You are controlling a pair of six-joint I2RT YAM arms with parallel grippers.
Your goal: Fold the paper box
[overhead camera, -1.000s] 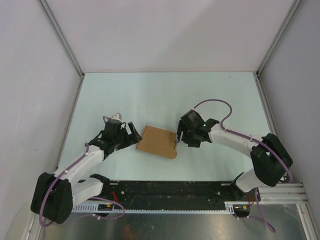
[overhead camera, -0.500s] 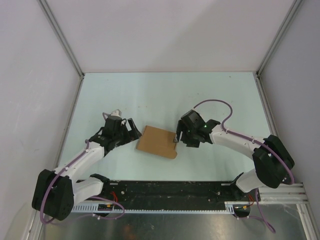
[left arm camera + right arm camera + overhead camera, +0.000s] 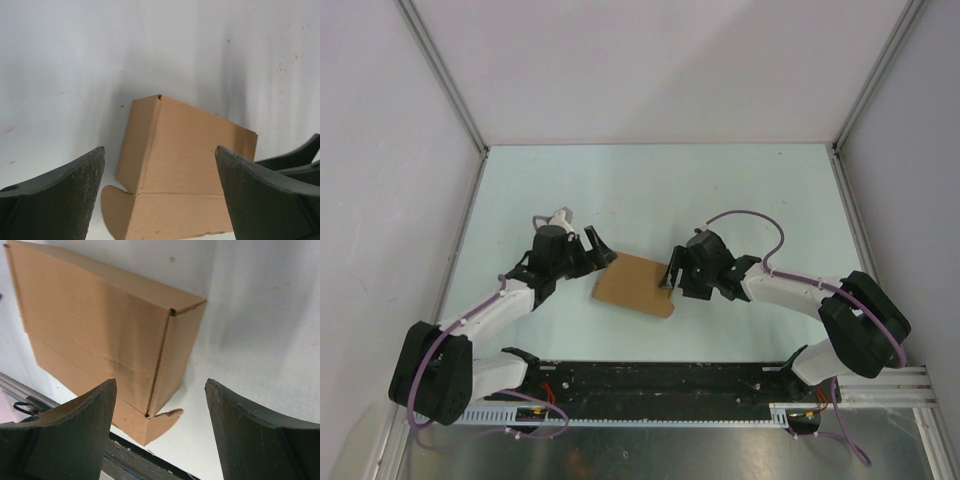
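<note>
The paper box (image 3: 635,284) is a flat brown cardboard carton lying on the pale table, its lid down but its front flap not tucked in, with a rounded tab sticking out at its near right corner. My left gripper (image 3: 603,252) is open at the box's far left corner, not holding it. In the left wrist view the box (image 3: 185,175) lies ahead, between and beyond the open fingers (image 3: 55,195). My right gripper (image 3: 669,276) is open at the box's right edge. In the right wrist view the box (image 3: 95,330) and its side wall sit ahead of the open gripper (image 3: 160,382), and the tab (image 3: 160,421) lies between the fingers.
A black rail (image 3: 650,380) runs along the table's near edge, just below the box. Grey walls with metal posts (image 3: 440,75) close in the left, back and right. The right gripper's fingers (image 3: 300,160) show behind the box in the left wrist view.
My left gripper has moved up and right, toward the box's far left corner. My right gripper has shifted slightly left along the box's right edge. The box has hardly moved.
</note>
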